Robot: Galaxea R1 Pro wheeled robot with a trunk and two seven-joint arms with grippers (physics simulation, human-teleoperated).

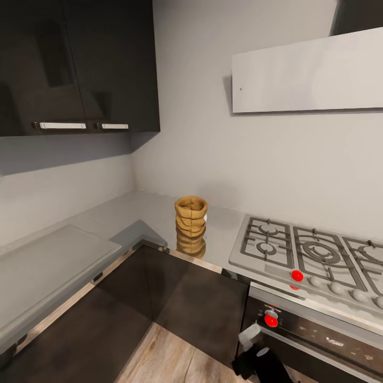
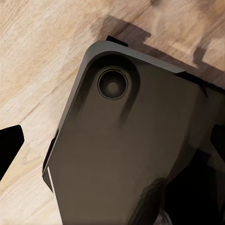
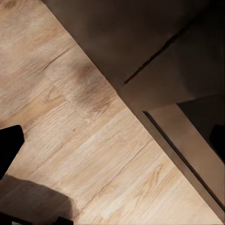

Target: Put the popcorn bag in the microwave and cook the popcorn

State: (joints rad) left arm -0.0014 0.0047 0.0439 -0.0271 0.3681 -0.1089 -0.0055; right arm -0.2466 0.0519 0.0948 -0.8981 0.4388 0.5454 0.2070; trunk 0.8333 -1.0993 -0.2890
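Grey and glossy, the countertop ran into the corner of the kitchen and turned along the left wall, where a paler, slightly raised slab lay on it. On it near the corner, well clear of the wall, stood the popcorn bag, upright, tan and crumpled, its rolled rim open at the top and its reflection showing in the shiny surface below it. To its right, apart from it, sat a steel gas hob with dark grates, a row of pale knobs along its front edge and one red knob. Under the hob was a dark built-in oven with another red knob; a small pale mark on its front panel was too blurred to read. Dark cabinet fronts stood beneath the worktop, and glossy black wall cabinets with two pale bar handles hung above the left side. A flat pale hood panel was fixed on the grey wall over the hob. The floor was light wood plank. In the left wrist view a dark, rounded part of the robot's body hung over that floor, and in the right wrist view a dark cabinet base met the planks. Only black finger edges showed at the borders of those views, so I could not tell whether either gripper was parted or closed.
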